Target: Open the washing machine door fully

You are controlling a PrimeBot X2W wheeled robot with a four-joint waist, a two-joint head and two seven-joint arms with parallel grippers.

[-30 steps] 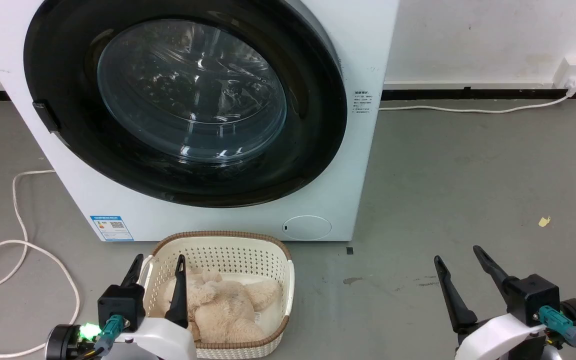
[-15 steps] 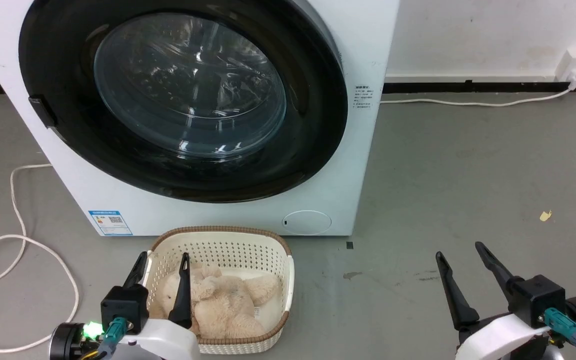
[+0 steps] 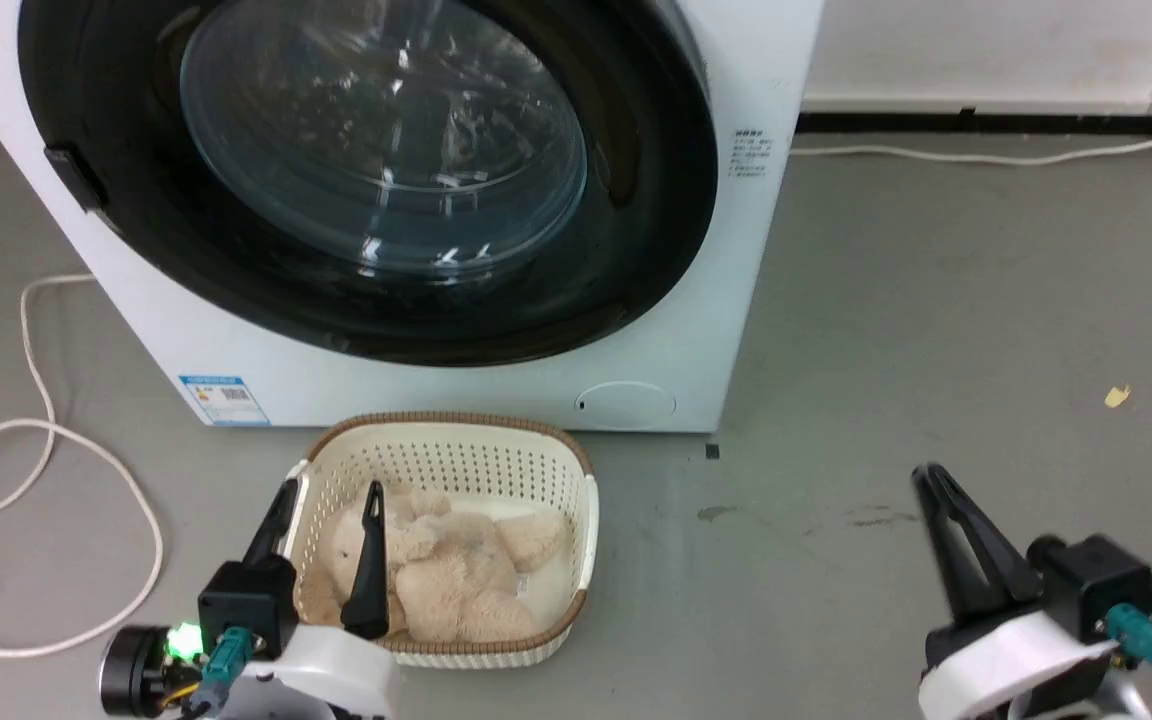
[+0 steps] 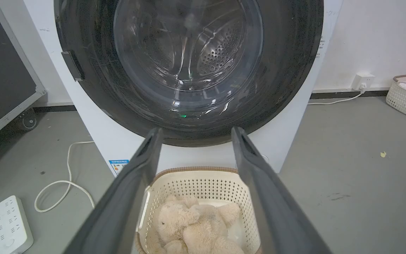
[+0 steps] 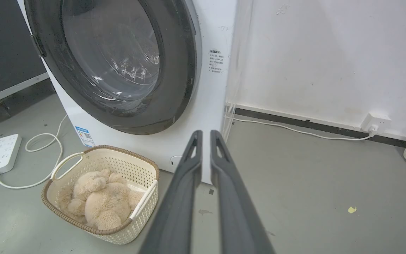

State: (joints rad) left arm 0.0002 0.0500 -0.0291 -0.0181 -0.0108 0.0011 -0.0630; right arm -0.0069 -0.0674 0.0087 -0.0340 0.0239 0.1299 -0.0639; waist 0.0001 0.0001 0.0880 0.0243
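While shut flush against the white washer point(image 3: 736, 300), washing machine door point(image 3: 366, 170) just behind the basket point(image 3: 446, 420) holding a plush toy point(image 3: 446, 570). Left hand point(image 3: 331, 490) low over that basket, fingers spread, gripping nothing. Right hand point(image 3: 933, 472) above the grey floor point(image 3: 886, 300), fingers pressed together, empty.

The washing machine door point(image 3: 366, 180) fills the machine's point(image 3: 726, 340) front. A basket point(image 3: 456, 462) sits on the floor point(image 3: 936, 300) just before it, a plush toy point(image 3: 456, 590) inside. Left of the machine a cable point(image 3: 26, 340) loops, perhaps reaching the power strip point(image 4: 9, 225).
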